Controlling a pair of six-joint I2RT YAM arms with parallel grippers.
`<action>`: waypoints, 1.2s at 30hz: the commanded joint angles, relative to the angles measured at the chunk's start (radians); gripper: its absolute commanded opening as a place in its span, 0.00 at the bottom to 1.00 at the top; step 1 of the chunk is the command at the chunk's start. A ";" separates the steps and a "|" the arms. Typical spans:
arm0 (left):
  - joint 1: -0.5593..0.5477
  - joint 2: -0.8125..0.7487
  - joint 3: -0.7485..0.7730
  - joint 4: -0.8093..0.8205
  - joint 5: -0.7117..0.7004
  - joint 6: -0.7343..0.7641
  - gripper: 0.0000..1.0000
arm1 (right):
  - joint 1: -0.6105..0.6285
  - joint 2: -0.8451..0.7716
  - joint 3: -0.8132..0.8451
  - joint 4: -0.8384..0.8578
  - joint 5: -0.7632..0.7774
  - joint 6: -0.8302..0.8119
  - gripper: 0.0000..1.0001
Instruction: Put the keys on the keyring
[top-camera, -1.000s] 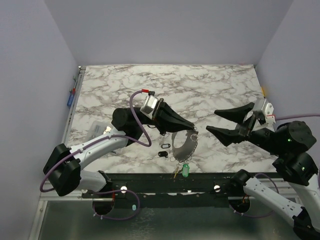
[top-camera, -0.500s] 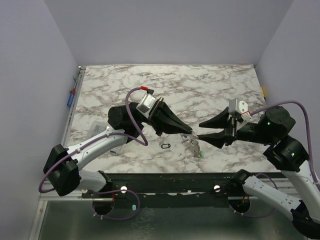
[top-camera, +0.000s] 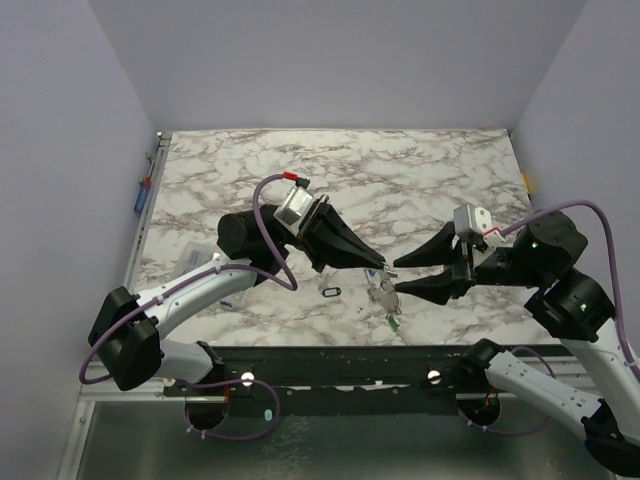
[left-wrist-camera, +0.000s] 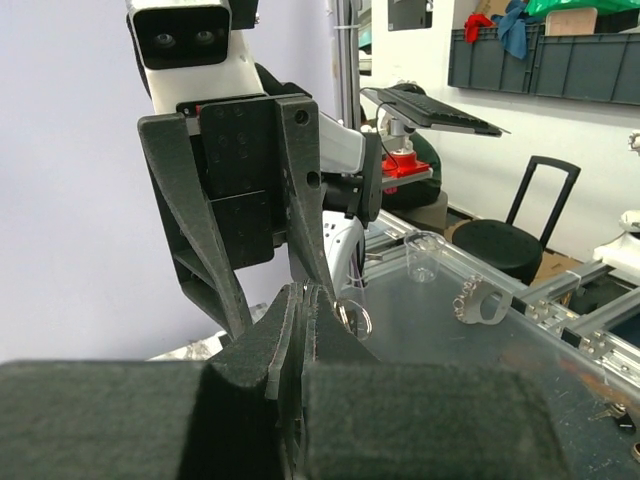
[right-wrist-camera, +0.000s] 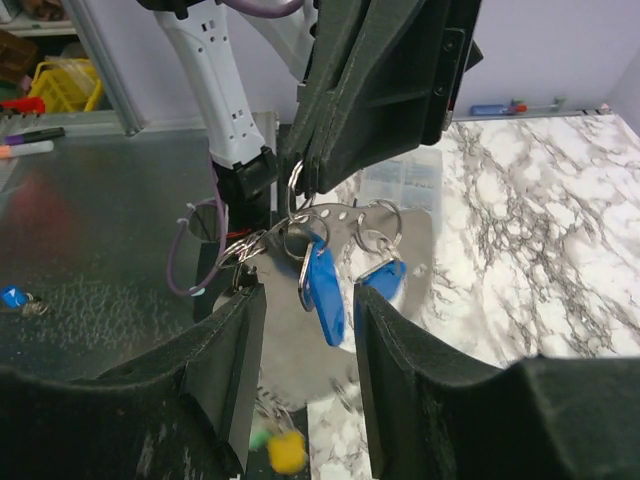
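Keyring pinched in the closed left gripper, lifted over the near part of the marble table.
Top view: one green key dangles lowest; one small black oval ring lies to its left; the right gripper is half-spread at the bundle. Left wrist view: left fingers pressed together, one small metal ring beside their tips. Right wrist view: two blue keys hang between the parted right fingers; one yellow key blurs below.
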 joint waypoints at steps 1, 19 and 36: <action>0.003 0.005 0.044 0.053 -0.022 -0.005 0.00 | 0.006 0.008 -0.010 0.017 -0.072 0.029 0.47; 0.003 0.000 0.033 0.091 -0.050 -0.029 0.00 | 0.006 0.024 -0.056 0.123 -0.001 0.060 0.28; 0.002 0.011 0.025 0.111 -0.072 -0.025 0.00 | 0.007 0.028 -0.064 0.146 -0.053 0.082 0.08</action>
